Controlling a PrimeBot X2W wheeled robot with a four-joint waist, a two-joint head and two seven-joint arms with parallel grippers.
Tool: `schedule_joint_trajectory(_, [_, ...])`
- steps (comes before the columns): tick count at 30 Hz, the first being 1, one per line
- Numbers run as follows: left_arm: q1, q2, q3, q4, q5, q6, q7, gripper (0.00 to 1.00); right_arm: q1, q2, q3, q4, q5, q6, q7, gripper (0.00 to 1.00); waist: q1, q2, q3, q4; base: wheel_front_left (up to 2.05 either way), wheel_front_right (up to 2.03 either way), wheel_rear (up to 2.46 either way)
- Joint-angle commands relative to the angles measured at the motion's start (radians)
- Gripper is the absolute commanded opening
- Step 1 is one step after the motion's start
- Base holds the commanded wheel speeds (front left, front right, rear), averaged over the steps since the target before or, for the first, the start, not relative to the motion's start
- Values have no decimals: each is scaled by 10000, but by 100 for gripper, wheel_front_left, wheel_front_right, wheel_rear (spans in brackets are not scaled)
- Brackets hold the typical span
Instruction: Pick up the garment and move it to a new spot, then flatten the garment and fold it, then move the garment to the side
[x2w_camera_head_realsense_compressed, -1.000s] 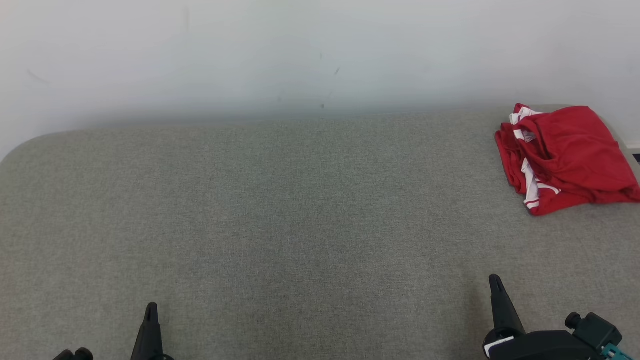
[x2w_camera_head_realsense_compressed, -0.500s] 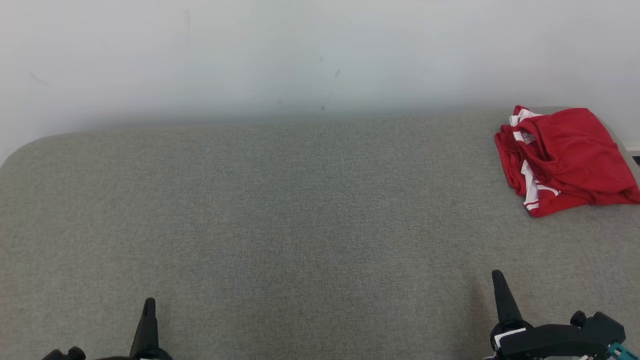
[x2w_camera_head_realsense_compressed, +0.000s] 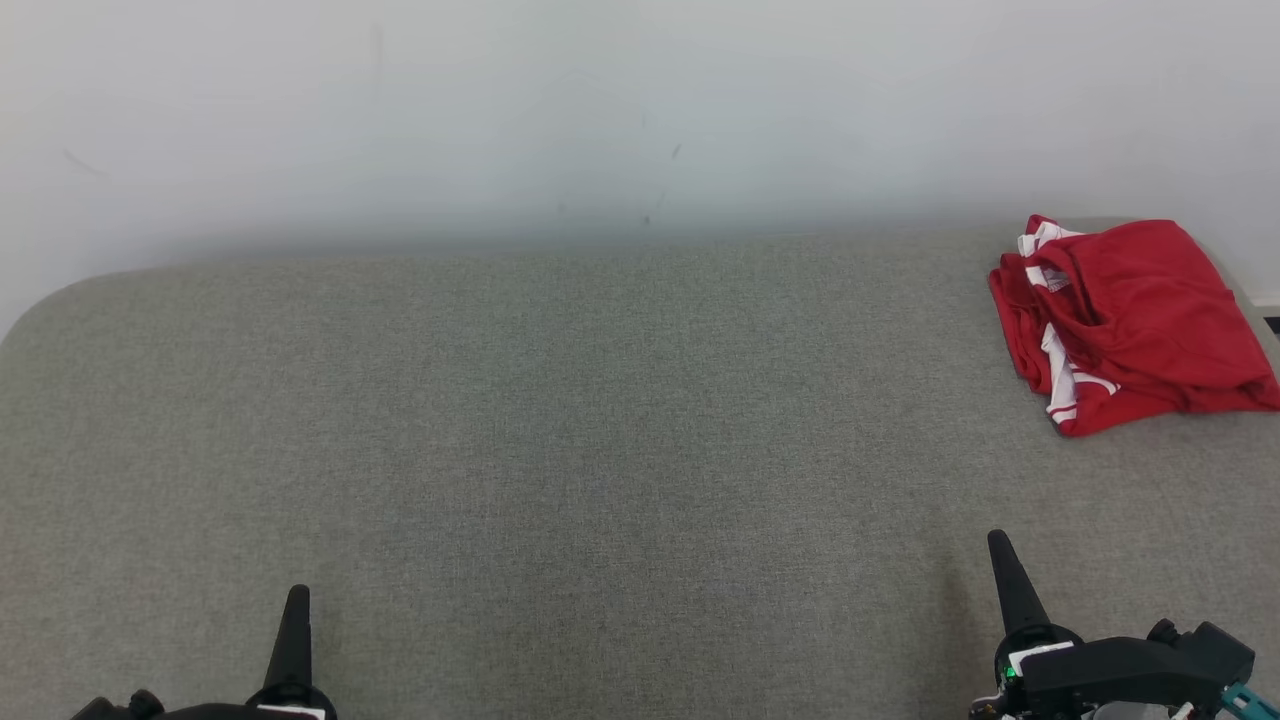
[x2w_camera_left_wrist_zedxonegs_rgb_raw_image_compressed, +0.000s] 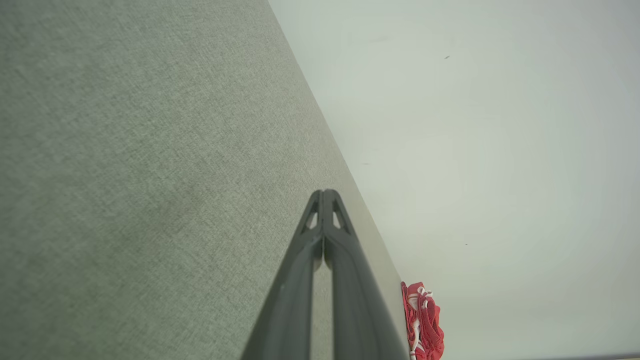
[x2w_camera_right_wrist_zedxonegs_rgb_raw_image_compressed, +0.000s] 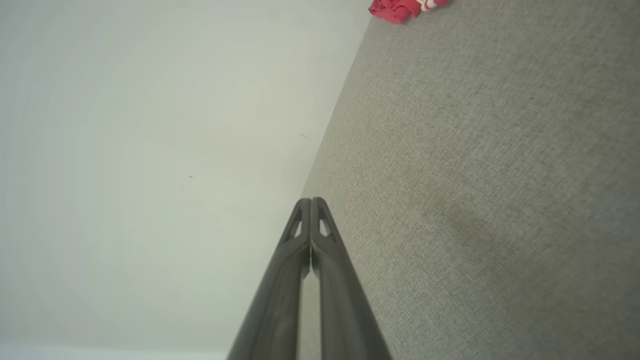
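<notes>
The garment (x2w_camera_head_realsense_compressed: 1130, 320) is a red piece with white trim, folded into a compact bundle at the far right of the grey surface, close to the back wall. It also appears small in the left wrist view (x2w_camera_left_wrist_zedxonegs_rgb_raw_image_compressed: 422, 322) and at the top edge of the right wrist view (x2w_camera_right_wrist_zedxonegs_rgb_raw_image_compressed: 400, 7). My left gripper (x2w_camera_head_realsense_compressed: 296, 600) is at the lower left, shut, its tips pressed together (x2w_camera_left_wrist_zedxonegs_rgb_raw_image_compressed: 324, 192) with nothing between them. My right gripper (x2w_camera_head_realsense_compressed: 1000, 545) is at the lower right, also shut and empty (x2w_camera_right_wrist_zedxonegs_rgb_raw_image_compressed: 311, 201), well in front of the garment.
The grey fabric-covered surface (x2w_camera_head_realsense_compressed: 600, 450) spreads across the view, with a rounded corner at the far left. A plain white wall (x2w_camera_head_realsense_compressed: 600, 110) rises right behind its back edge. The garment lies near the right edge of the surface.
The whole head picture has drifted down a little, so the camera moved. Both grippers sit slightly higher in the frame. The garment lies as before.
</notes>
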Motion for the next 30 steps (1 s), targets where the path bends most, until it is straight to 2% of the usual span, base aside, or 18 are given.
schedule_joint_trajectory(1, [-218,9,57,-52,-262,-56,48,0,-147,-42,-39,-84,192,-12,71,0,0,0,-4,1,0,0,0])
schedule_joint_trajectory(30, [-504,8,303,70,-2753,-196,712,0,-372,5,-335,-72,2625,-17,764,0,0,0,-132,19,0,0,0])
